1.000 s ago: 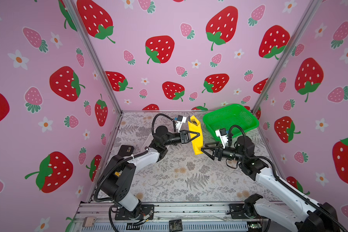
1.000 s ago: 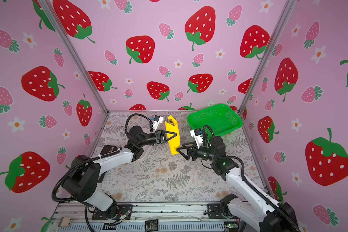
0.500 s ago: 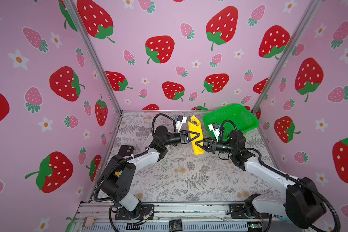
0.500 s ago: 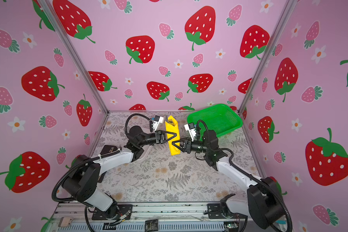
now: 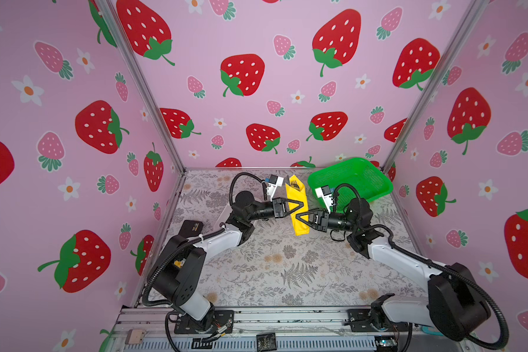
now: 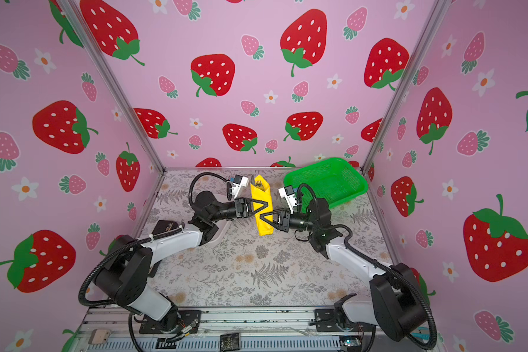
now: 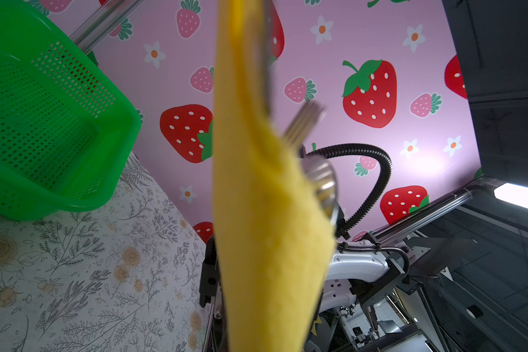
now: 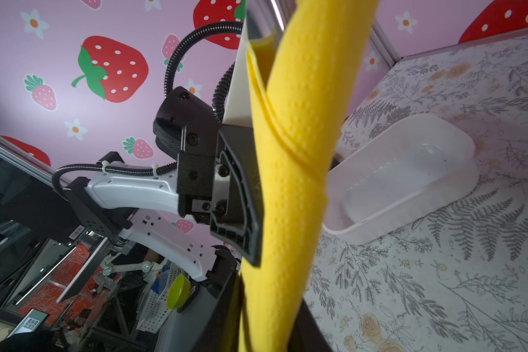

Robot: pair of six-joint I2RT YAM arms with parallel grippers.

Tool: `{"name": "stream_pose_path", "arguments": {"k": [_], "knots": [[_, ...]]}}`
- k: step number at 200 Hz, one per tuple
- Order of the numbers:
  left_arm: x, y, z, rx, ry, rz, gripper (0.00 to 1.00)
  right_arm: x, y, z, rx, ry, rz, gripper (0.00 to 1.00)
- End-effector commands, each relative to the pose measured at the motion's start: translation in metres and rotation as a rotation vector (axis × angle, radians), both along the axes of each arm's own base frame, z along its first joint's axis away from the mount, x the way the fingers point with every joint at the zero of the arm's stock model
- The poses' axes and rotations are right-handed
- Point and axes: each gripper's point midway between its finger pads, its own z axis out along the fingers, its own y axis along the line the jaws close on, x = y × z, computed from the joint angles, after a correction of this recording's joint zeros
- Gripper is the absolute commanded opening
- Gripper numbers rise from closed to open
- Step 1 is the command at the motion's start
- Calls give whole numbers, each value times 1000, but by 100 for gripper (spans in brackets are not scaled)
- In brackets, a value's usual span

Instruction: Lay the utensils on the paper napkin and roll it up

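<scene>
Table (image 5: 287, 274) is covered with a floral mat and is bare through the middle. The green mesh basket (image 5: 360, 179) sits at 1 o'clock, empty, and I read it as the likely drop-off. The white tray (image 8: 403, 170) at 10 o'clock is also empty and half hidden under my left arm in both top views. The paper napkin (image 5: 301, 228) is already wound into a tight tube, held near upright above the mat just past centre toward 12 o'clock and between the two arms. The left gripper (image 5: 299, 203) is clamped across the tube's middle from 9 o'clock. The right gripper (image 5: 299, 215) comes in from 3 o'clock with its jaws closing on the tube just below the left grip. My judgement is that two holds close together will stop the wrap from springing loose and would allow a handover. The utensils (image 7: 302, 122) are inside, with the fork tines and a spoon bowl poking out of the open upper end. I take it the open end is kept upward so nothing slides out. Writing: a logo on the black block (image 5: 195, 227) and a barcode sticker (image 8: 75, 233) on the left arm, neither legible.
</scene>
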Motion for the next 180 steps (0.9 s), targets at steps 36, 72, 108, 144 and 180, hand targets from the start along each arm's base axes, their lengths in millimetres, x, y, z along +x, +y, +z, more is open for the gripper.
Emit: {"name": "stream_pose_path", "arguments": {"k": [36, 72, 108, 144, 180], "knots": [[-5, -1, 25, -44, -88, -24, 5, -6, -2, 11, 41, -36, 17, 12], [-3, -1, 17, -26, -74, -15, 19, -7, -4, 17, 53, -52, 5, 9], [-4, -1, 9, -10, -59, -13, 35, -8, -6, 18, 55, -61, -8, 7], [-8, 0, -4, 19, -44, -22, 47, -7, -7, 19, 55, -68, -19, 7], [-14, 2, -10, 31, -38, -33, 42, -6, -7, 17, 51, -63, -27, 7]]}}
